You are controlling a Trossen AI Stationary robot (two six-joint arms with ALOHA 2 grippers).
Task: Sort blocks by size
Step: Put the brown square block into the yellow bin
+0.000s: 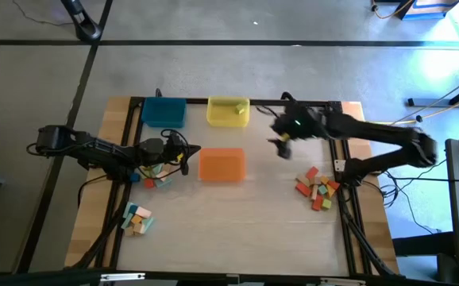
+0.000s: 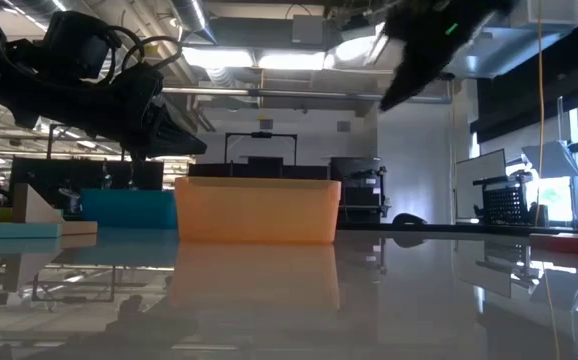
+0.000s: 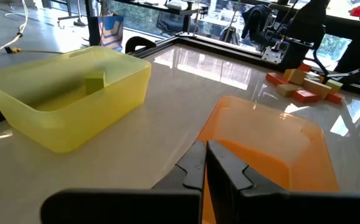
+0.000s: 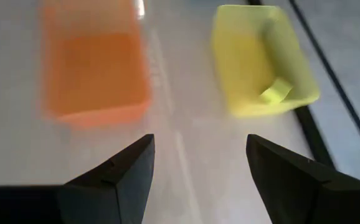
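Note:
Blocks lie in three loose heaps on the table: one at the right [image 1: 317, 191], one by my left arm [image 1: 156, 178], one near the front left [image 1: 136, 220]. A yellow-green block [image 4: 274, 92] lies inside the yellow tray [image 1: 228, 121]. My right gripper [image 4: 198, 155] hangs open and empty above the table, right of the orange tray [image 1: 222, 165] and nearer than the yellow tray. My left gripper [image 3: 205, 165] is shut on nothing, just left of the orange tray's rim.
A blue tray [image 1: 164, 111] stands at the far left beside the yellow one. Bare tabletop lies in front of the orange tray and between it and the right heap. A black frame rail [image 1: 325, 103] runs along the table's far edge.

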